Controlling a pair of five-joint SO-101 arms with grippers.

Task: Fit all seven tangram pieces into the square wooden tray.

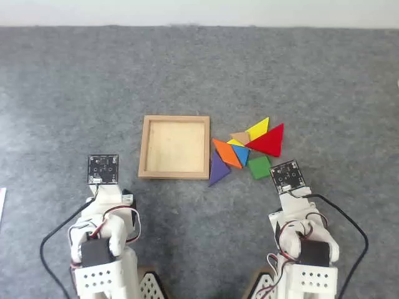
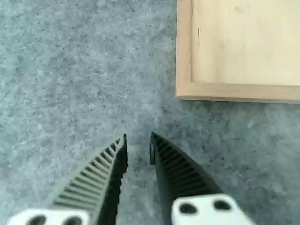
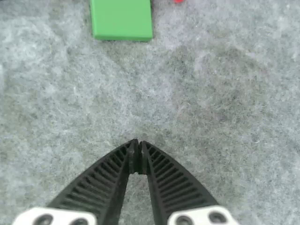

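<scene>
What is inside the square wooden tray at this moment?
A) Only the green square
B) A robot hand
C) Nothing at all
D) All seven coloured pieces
C: the wooden tray shows only bare wood inside, while the coloured pieces lie clustered on the grey mat beside it.

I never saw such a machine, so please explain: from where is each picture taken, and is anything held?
Two robot arms, the left arm and the right arm, stand at a grey table. One picture looks down from above; the other two come from a camera on each arm's wrist. An empty wooden tray lies on the table, with coloured tangram pieces beside it, among them a green square. The left gripper is slightly open, the right gripper shut; neither holds anything.
</scene>
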